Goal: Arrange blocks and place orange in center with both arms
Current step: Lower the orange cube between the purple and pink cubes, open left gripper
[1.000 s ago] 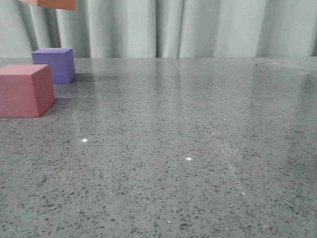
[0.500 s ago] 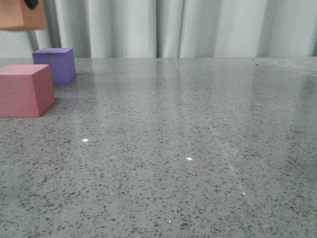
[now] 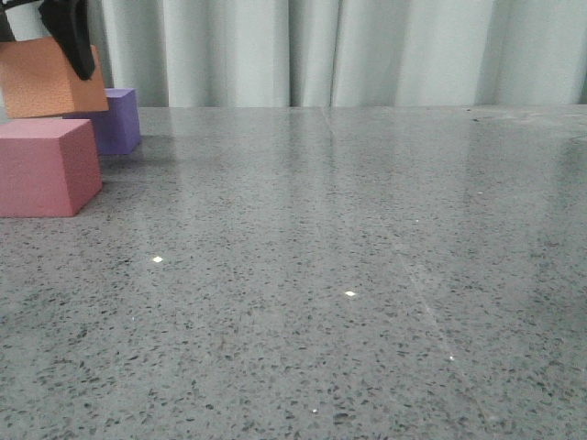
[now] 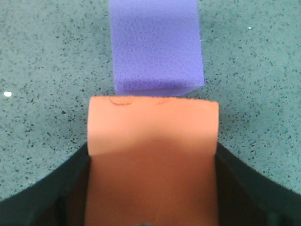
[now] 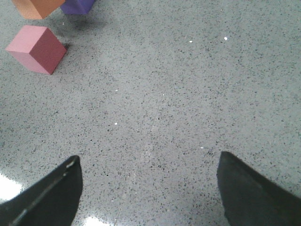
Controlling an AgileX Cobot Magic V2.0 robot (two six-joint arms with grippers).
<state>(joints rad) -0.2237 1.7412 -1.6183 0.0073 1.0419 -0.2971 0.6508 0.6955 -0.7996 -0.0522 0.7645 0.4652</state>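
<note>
At far left of the desk [image 3: 367,229], the orange cube [image 3: 48,78] has dropped lower, clenched in the left gripper [image 3: 41,27], now between pink cube [image 3: 46,165] and purple cube [image 3: 117,117]. Probably nearing set-down. Right gripper [image 5: 148,188] spread wide, idle.

Table and curtain

We see a grey speckled table [image 3: 367,275] with small bright light spots, and behind it a pale pleated curtain [image 3: 367,50].

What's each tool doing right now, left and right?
Left tool: closed on the orange cube, held above the table.
Right tool: open, holding nothing, over bare table.
</note>
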